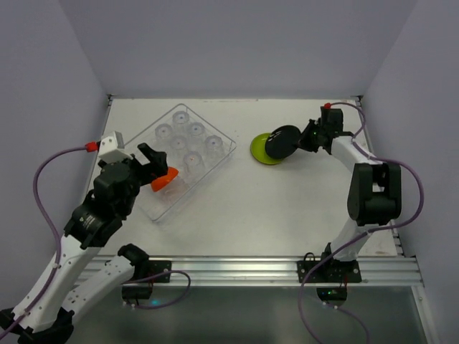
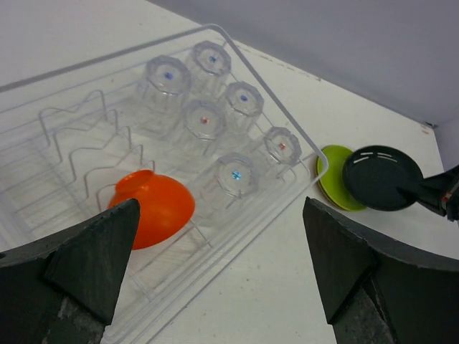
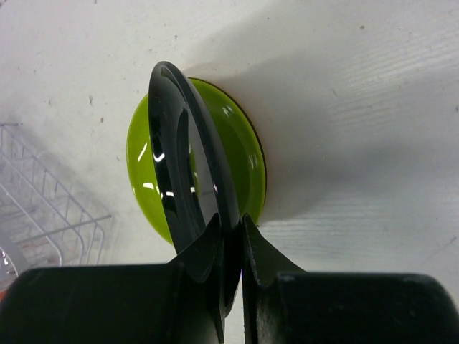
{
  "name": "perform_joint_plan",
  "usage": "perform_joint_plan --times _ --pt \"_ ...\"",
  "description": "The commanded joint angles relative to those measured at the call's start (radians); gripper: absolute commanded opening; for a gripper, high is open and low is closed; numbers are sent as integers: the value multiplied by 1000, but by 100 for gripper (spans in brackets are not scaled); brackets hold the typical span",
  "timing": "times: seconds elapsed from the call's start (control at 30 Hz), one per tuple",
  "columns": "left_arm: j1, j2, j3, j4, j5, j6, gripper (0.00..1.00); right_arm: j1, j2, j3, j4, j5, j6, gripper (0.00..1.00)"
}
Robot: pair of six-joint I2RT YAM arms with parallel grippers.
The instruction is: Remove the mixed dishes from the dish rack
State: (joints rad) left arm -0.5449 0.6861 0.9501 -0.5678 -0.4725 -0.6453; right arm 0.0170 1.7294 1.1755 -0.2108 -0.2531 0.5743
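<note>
The silvery wire dish rack (image 1: 226, 145) stands left of centre and also shows in the left wrist view (image 2: 275, 95). It holds several clear cups (image 1: 192, 140), upside down (image 2: 204, 120), and the orange-red bowl (image 1: 164, 179), tipped among the prongs (image 2: 158, 206). My left gripper (image 1: 155, 161) is open and empty, hovering over the rack's near side by the bowl (image 2: 221, 208). My right gripper (image 1: 307, 136) is shut (image 3: 231, 222) on the rim of the black plate (image 3: 174, 143), holding it tilted just over the lime-green plate (image 3: 244, 152), which lies on the table (image 1: 258, 153).
The white table is walled on three sides. An aluminium rail (image 1: 251, 269) with the arm bases runs along the near edge. A corner of the rack (image 3: 50, 208) lies left of the plates in the right wrist view.
</note>
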Motion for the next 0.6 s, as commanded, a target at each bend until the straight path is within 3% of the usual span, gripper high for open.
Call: perform_joint_plan --times 0.0,0.13,0.37,0.57 --pt "-1 -31 -33 -99 -175 18 100 1 59 122 -31 15 -22 3" --pt "-3 -40 -82 -83 -147 56 100 3 127 173 -84 0 -39 11" --pt "-1 -123 -128 -52 -244 39 100 44 145 202 -150 46 -73 18" --pt "-1 -79 -143 -52 -210 91 100 89 128 202 -206 153 -103 39"
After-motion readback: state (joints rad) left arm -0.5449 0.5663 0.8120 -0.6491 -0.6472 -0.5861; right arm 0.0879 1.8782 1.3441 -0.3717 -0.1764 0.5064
